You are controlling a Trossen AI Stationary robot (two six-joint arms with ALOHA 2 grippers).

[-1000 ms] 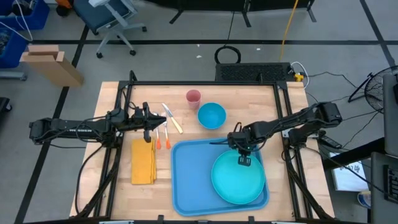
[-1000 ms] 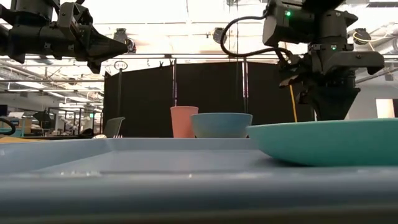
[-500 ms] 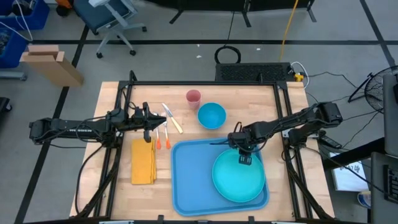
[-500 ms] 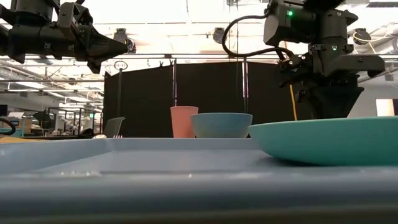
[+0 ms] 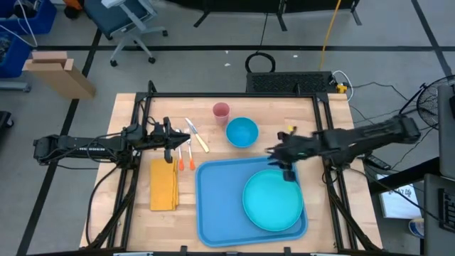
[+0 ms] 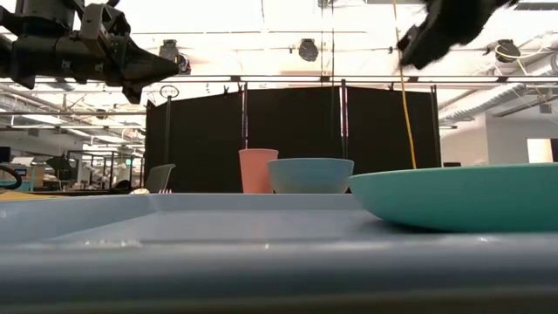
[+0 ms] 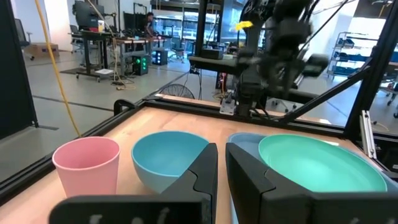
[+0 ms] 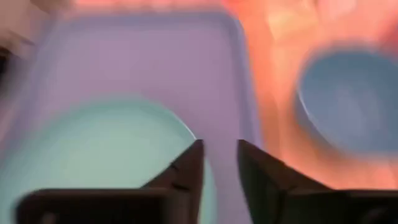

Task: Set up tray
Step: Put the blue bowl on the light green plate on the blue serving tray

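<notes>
The blue tray [image 5: 217,199] lies on the near middle of the table. The round teal plate [image 5: 272,201] rests flat on the tray's right half. My right gripper [image 5: 287,173] hangs blurred above the plate's far rim. It shows high up in the low view [image 6: 440,30], and its fingers [image 8: 221,165] are slightly apart with nothing between them. My left gripper [image 5: 183,141] waits level above the table's left side, over the cutlery. Its fingers [image 7: 221,168] are nearly together and hold nothing.
A blue bowl [image 5: 242,132] and a pink cup [image 5: 221,110] stand on the wood beyond the tray. A folded yellow napkin [image 5: 163,183] lies left of the tray. Orange-handled cutlery [image 5: 186,161] and a knife and fork [image 5: 197,135] lie beside it.
My right gripper has risen quickly off the plate's far rim and drawn back toward the table's right edge, tipping from pointing down toward a shallower slant. The plate stays on the tray.
</notes>
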